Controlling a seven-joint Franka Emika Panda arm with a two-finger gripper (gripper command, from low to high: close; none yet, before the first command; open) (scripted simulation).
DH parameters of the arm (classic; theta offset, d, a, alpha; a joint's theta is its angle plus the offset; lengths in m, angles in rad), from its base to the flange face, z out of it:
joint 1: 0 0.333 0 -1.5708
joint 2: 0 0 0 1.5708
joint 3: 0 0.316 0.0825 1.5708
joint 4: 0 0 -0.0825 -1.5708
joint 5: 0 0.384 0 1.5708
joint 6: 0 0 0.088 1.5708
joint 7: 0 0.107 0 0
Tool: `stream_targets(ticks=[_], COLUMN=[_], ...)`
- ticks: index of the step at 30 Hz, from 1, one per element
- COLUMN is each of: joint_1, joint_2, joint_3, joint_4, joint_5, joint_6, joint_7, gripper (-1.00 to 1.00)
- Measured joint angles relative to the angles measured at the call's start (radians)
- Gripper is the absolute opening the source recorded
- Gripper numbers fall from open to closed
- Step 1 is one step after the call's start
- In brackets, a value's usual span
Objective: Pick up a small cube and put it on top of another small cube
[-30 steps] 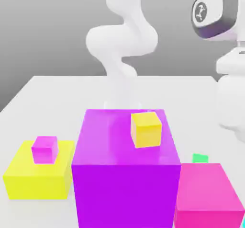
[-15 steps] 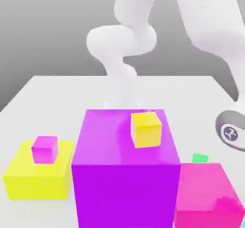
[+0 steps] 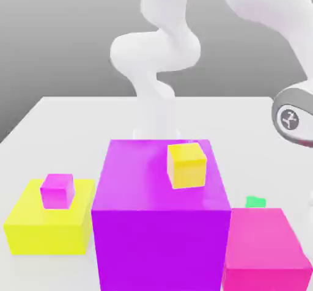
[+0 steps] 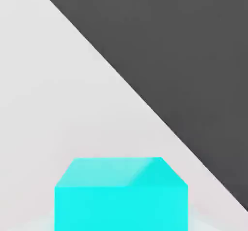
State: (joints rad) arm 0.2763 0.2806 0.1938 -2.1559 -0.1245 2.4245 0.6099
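Close beneath the hand camera, at six o'clock in its frame, the small cyan cube (image 4: pixel 121 196) is held clear of the white table with the gripper closed on it; a shallow pinch could drop it during lifting.

A large purple cube (image 3: pixel 160 213) is sitting on the white worktop (image 3: pixel 61 118) with a small yellow cube (image 3: pixel 186 165) resting on its top face, toward the exterior view's right. A low yellow block (image 3: pixel 46 228) is lying just beside it on the exterior view's left, carrying a small magenta cube (image 3: pixel 57 190) on top. A pink block (image 3: pixel 264 247) is standing against the purple cube's other side, with a small green cube (image 3: pixel 255 202) peeking out just behind it.
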Motion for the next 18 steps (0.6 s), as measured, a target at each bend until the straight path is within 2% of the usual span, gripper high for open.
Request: stream_targets(ticks=[16,18], joint_1=[-0.196,-0.206], joint_2=[-0.583,-0.605], joint_3=[-0.138,-0.148], joint_4=[-0.178,-0.216], joint_5=[0.139,0.145], joint_6=[-0.394,-0.377], joint_7=[0.028,0.032], gripper=[-1.00,-1.00])
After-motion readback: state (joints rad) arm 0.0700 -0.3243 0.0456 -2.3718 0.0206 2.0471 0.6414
